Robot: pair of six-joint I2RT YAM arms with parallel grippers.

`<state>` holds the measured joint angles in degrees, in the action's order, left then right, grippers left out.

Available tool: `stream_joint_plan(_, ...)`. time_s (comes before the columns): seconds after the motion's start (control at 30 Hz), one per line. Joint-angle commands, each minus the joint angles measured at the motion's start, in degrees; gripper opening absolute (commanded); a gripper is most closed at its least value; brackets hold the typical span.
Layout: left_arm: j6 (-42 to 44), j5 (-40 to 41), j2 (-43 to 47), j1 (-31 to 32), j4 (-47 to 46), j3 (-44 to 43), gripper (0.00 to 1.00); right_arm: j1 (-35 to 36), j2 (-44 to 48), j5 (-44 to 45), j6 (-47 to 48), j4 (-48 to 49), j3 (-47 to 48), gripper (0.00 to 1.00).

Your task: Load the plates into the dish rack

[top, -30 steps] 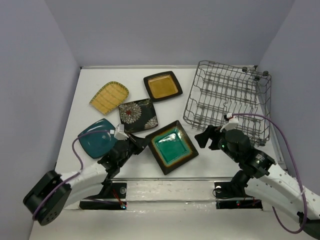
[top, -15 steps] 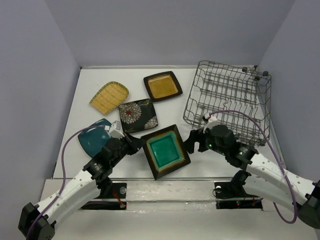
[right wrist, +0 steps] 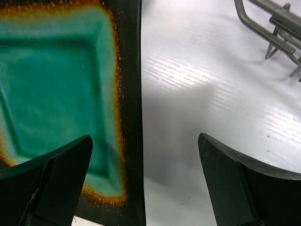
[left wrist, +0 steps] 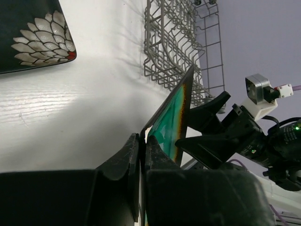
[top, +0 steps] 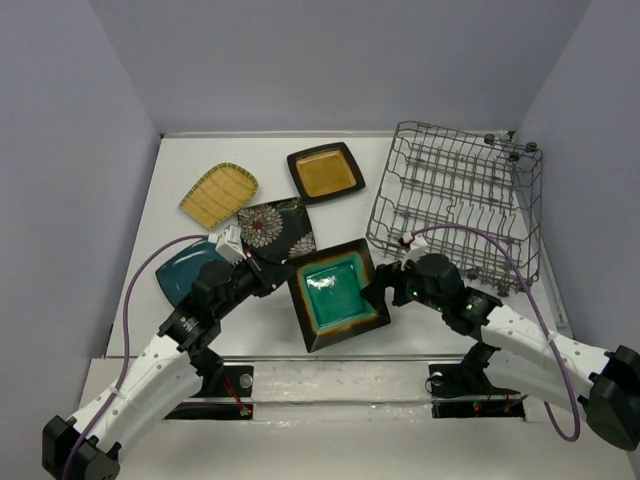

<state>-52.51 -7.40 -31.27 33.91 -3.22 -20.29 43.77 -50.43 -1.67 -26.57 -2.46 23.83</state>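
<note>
**Step in hand: plate transfer, left to right (judged).**

The left gripper [left wrist: 143, 141] is clamped fully closed on the left rim of the teal plate [top: 335, 292]. It holds the plate at a tilt over the table [top: 270, 160], near the front edge and just left of the dish rack [top: 455, 200]. The right gripper [right wrist: 141, 141] is spread to full width and holds nothing. Its fingers straddle the plate's right rim, one over the glazed face and one over the bare table side.

**Procedure**
1. Advance the right gripper until the rim sits deep between its pads.
2. Close the right gripper firmly before the left one releases. The glaze is probably slippery.
3. Keep the plate steady during the exchange.
4. Present the plate edge-on to a slot between the upright tines.

**Inventory**
- Plates: five.
  - One is held: the teal plate.
  - Four lie flat on the table: amber plate [top: 325, 172], yellow gridded plate [top: 218, 194], black floral plate [top: 277, 230] and dark teal plate [top: 180, 275].
- Dish racks: one, with no plate in it.
- Arms: two.
</note>
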Motion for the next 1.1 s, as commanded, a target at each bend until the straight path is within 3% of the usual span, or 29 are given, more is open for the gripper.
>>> stream_joint_plan(0.0,-5.8,-9.8,1.6,-2.0,-15.9,-6.2,0.06,-1.4,1.3,-6.8,1.6,10.1,-1.0,1.0)
stream_joint_plan(0.2,-7.3,-16.3,-0.5,-3.2,-21.3,-6.9,0.06,-1.4,0.2,-20.1,0.6,19.8,-3.1,0.99)
stream_joint_plan(0.53,-2.9,-24.4,-5.0,-3.2,-21.0,-11.4,0.06,-1.4,4.0,-22.0,0.1,23.9,-3.5,0.82)
stream_joint_plan(0.67,1.1,-25.7,-5.9,-3.3,-17.9,-13.6,0.06,-1.4,4.3,-25.0,-0.6,25.6,-3.8,0.64)
stream_joint_plan(0.7,3.1,-25.6,-6.3,-3.3,-15.5,-14.2,0.06,-1.4,4.4,-25.3,-1.0,26.2,-3.9,0.52)
stream_joint_plan(0.9,7.0,-23.4,-7.5,-3.2,-10.5,-16.4,0.06,-1.4,5.4,-27.8,-3.1,27.9,-3.0,0.07)
stream_joint_plan(1.0,9.2,-20.6,-7.9,-3.2,-7.6,-17.2,0.06,-1.4,6.6,-27.3,-4.3,28.1,-2.4,0.07)
stream_joint_plan(1.07,12.6,-18.1,-8.0,-3.3,-5.0,-19.2,0.2,-1.4,7.5,-25.8,-5.1,28.0,-1.8,0.07)
